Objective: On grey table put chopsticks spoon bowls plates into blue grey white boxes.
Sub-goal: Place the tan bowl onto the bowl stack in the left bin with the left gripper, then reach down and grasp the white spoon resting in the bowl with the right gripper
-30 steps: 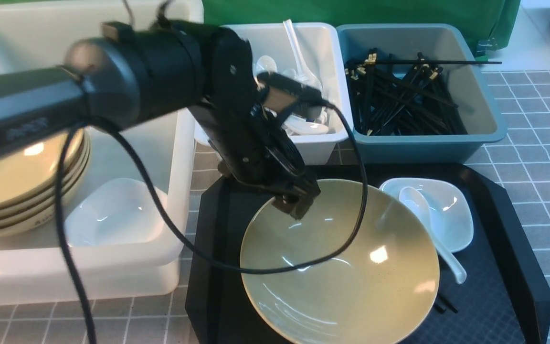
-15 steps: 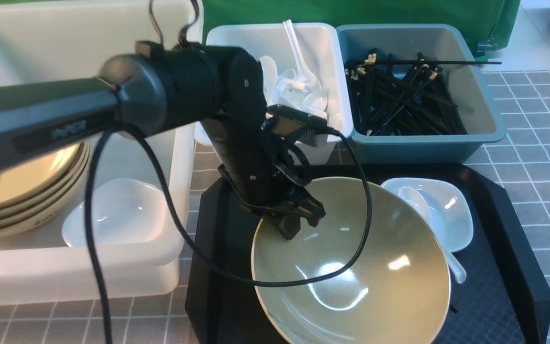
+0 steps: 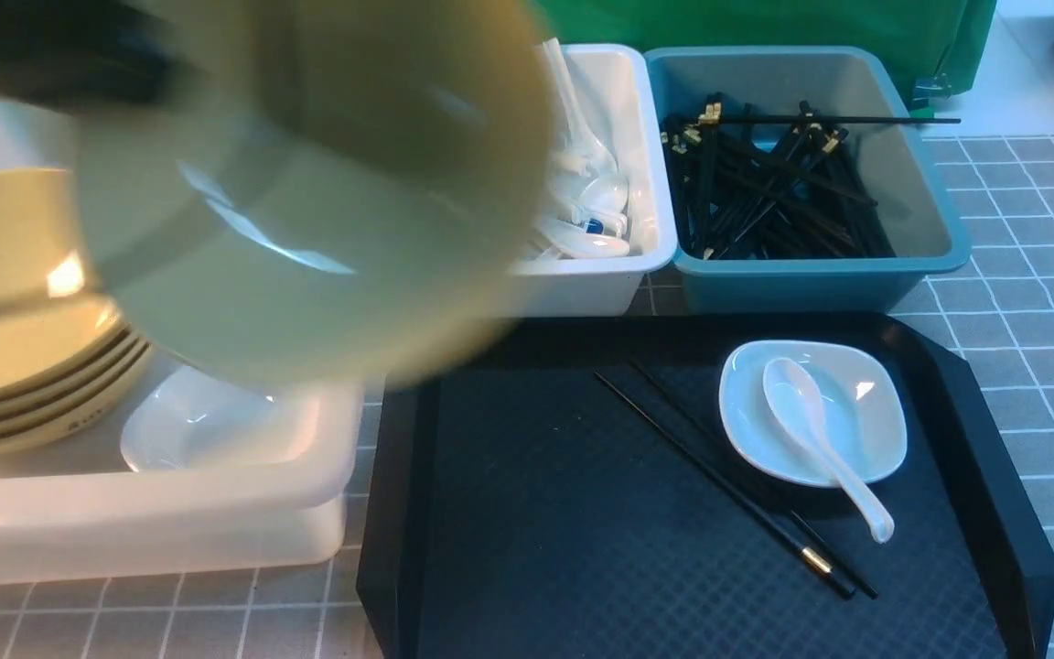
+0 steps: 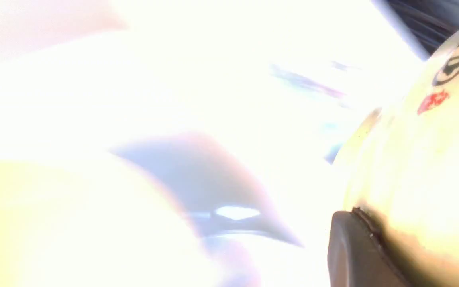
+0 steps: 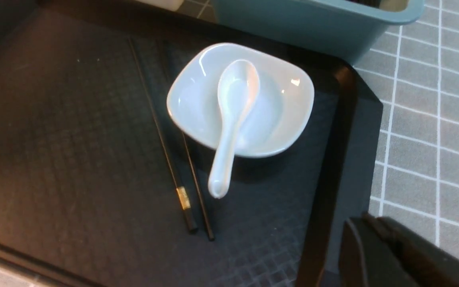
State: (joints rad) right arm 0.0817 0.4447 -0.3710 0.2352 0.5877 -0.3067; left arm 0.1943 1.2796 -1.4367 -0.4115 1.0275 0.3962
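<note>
Above the tub [image 3: 170, 513], left jaws clamp bowl [image 3: 307, 229]

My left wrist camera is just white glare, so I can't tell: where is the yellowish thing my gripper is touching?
Observer: It's a large glossy tan-yellow bowl, lifted off the black textured tray and blurred, up near the big translucent white tub.
Operator: What's in the tub?
Observer: A stack of matching tan bowls and a small white rounded-square dish.
Operator: Is anything on the tray?
Observer: A second small white dish holding a glossy white soup spoon, with two thin black chopsticks lying beside it.
</note>
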